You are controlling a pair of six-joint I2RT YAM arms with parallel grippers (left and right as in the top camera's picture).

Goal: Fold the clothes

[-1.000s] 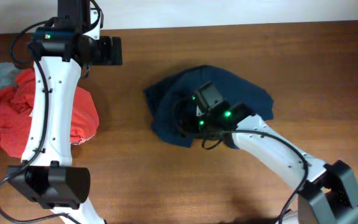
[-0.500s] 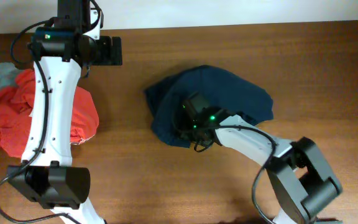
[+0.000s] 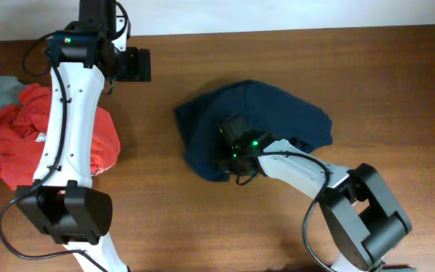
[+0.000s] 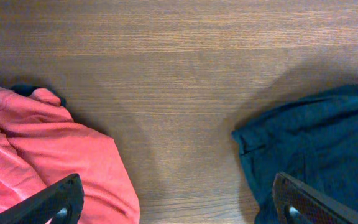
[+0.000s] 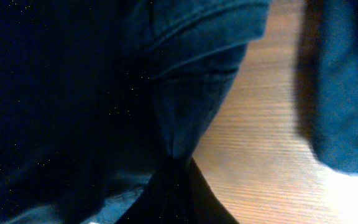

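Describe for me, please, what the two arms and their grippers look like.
The left arm and right arm both have white, rounded links with black joint housings, loose black cables and small green lights. The left gripper is black with blunt fingers; the right gripper looks black too.

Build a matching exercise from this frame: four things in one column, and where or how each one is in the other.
Things:
1. red garment
2. navy garment
3. left gripper
4. right gripper

States:
A. jaws closed on a fold of cloth
B. crumpled at the middle of the table
C. heaped at the left end
D. jaws wide open above bare wood

Pairs: 1-C, 2-B, 3-D, 4-A.
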